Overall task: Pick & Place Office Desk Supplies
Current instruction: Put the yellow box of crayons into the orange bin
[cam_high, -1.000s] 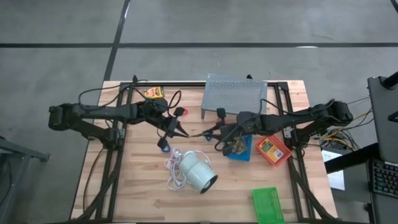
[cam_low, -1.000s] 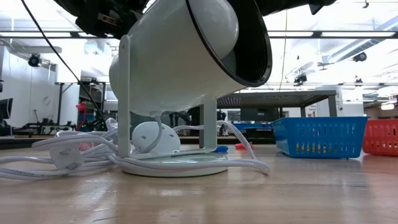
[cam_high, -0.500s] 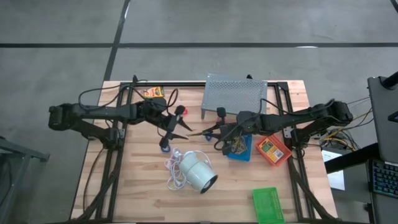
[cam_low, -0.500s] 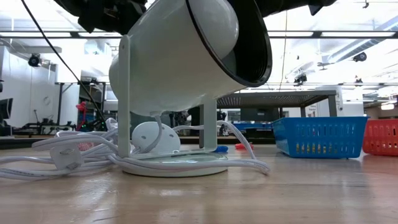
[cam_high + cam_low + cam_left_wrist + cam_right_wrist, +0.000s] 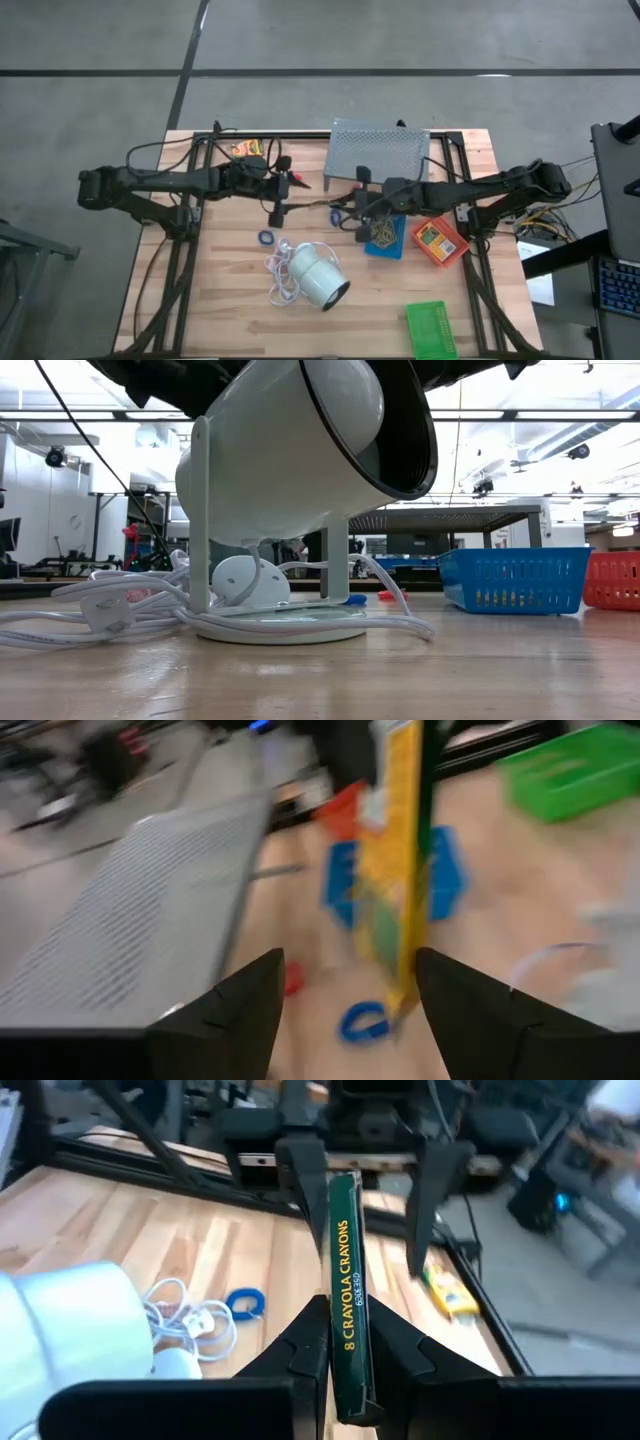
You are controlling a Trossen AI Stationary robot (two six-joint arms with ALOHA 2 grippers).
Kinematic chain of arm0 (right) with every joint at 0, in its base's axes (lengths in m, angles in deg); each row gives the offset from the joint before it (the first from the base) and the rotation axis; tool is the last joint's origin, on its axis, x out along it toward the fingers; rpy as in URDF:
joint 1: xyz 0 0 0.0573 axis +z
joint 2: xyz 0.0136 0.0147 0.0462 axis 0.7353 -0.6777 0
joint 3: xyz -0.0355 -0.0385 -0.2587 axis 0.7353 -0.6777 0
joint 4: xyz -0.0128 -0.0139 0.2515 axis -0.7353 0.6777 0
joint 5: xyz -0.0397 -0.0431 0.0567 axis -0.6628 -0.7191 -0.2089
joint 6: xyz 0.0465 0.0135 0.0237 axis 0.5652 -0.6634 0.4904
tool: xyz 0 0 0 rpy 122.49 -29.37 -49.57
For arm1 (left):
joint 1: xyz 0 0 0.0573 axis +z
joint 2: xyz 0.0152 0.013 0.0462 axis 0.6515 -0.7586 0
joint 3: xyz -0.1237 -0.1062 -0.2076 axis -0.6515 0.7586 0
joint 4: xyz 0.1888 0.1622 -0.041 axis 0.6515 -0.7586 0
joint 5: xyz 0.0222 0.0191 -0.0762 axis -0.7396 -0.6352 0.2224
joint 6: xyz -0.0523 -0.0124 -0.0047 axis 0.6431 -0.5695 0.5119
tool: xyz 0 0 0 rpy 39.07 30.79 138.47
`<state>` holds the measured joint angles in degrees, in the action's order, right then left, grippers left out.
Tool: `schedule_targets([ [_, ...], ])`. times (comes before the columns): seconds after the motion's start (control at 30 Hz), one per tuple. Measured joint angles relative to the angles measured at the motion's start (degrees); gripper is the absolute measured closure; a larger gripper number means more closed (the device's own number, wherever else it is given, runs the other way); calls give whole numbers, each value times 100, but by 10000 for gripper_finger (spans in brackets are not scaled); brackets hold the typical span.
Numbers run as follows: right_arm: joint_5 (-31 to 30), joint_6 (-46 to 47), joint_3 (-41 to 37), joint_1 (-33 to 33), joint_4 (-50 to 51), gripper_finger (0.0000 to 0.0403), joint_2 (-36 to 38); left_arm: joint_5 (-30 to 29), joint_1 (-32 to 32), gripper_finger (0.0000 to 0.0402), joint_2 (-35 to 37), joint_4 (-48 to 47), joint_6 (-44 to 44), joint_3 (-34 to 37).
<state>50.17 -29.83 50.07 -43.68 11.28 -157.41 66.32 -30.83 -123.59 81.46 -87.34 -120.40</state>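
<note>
Handoff mid-table: right gripper (image 5: 345, 1365) is clamped on the crayon box (image 5: 346, 1315) and left gripper (image 5: 345, 985) has its fingers spread clear of it, so back left straight off before swinging toward the red tray (image 5: 438, 241).
</note>
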Motion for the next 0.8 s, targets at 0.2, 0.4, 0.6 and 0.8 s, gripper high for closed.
schedule_targets([
  [0.2,-596,812,0,20,886,365,492,-378,7,177,0,-2,41,0],
  [0.4,-700,1760,0,25,1768,364,1141,-378,9,177,0,-16,41,0],
  [0.6,-1101,2802,2,97,2559,364,1709,-374,3,186,0,-28,43,0],
  [0.8,-1674,3990,2,277,3813,364,2186,-374,4,196,0,-71,43,0],
])
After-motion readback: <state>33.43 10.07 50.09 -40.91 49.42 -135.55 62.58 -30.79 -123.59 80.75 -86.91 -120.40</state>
